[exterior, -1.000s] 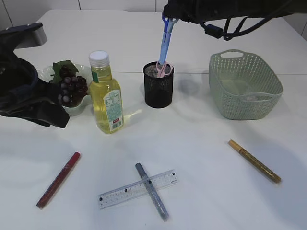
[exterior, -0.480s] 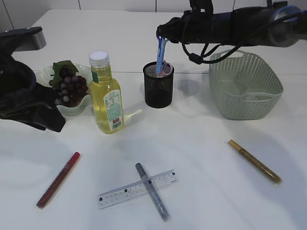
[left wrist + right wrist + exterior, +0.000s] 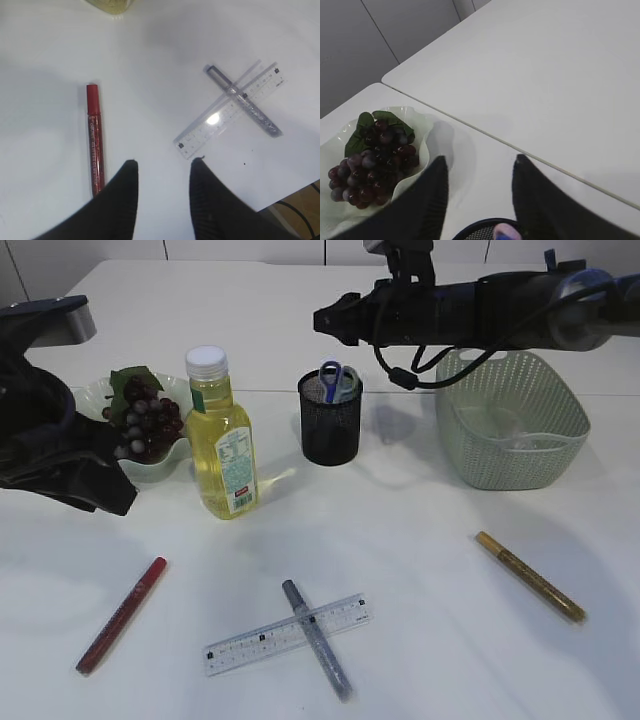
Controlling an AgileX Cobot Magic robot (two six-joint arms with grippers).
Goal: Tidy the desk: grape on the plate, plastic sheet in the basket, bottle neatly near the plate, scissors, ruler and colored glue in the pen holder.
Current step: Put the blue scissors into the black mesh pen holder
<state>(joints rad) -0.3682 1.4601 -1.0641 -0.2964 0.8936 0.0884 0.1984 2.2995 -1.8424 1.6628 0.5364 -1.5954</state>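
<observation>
My right pincer (image 3: 328,320) hangs open above the pen holder (image 3: 330,425), where the scissors (image 3: 337,380) stand; my left pincer (image 3: 161,172) is open too.

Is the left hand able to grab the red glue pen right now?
Probably yes. The left hand is open and hangs above the table with the red glue pen lying just beside its fingers. Nothing lies on the pen; the ruler is off to the other side.

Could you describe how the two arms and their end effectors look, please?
Both arms are black. The right arm is a slim tube with black cables looping beneath it. The left arm looks bulky. Each end effector, left and right, has two dark, finely ribbed, tapered fingers.
</observation>
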